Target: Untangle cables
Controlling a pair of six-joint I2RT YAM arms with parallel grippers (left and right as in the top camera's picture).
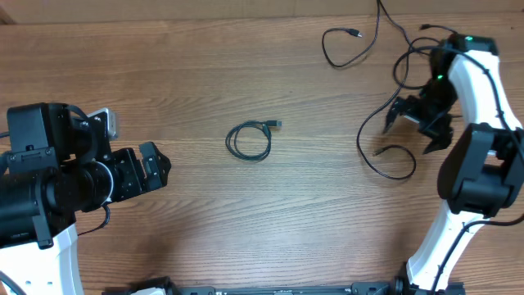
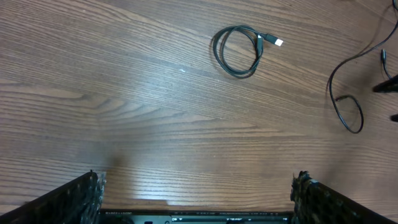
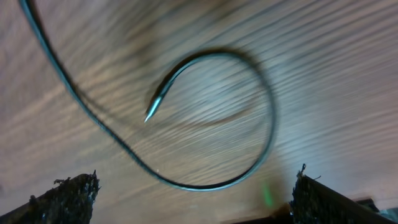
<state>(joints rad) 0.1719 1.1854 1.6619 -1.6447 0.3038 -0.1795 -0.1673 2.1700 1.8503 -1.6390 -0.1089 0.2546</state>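
**Item 1: my left gripper** (image 1: 157,168). Hovers at 9 o'clock, high above the brown wood-grain table (image 1: 246,238). Jaws spread wide, nothing btwn them. Aimed toward 3 o'clock and well apart from every cord, so it reads as standby.

**Item 2: my right gripper** (image 1: 409,135). At 3 o'clock, jaws spread wide, empty. Hovers over item 4, prob. lined up for a pick.

**Item 3: small coiled black cord** (image 1: 229,141) w/ silver plug. Near table ctr, wound in approx. 2 tidy loops, plug poking toward 2 o'clock. Lies apart from the other cords, so I judge it already sorted.

**Item 4: long thin black cord** (image 1: 360,141). At 3 o'clock, comes down from the far side and ends in an open hook w/ the tip curling inward. My wrist view shows the hook on bare wood btwn my right fingers, not touched.

**Item 5: looped black cord** (image 1: 325,49). At 1 o'clock, 1 loose loop w/ a plug end. My right arm hides where it might cross item 4, so can't tell.

**Status:** 1 cord done, 2 left, by my estimate. Next move needs a low, centred pinch, since a thin cord slips easily.
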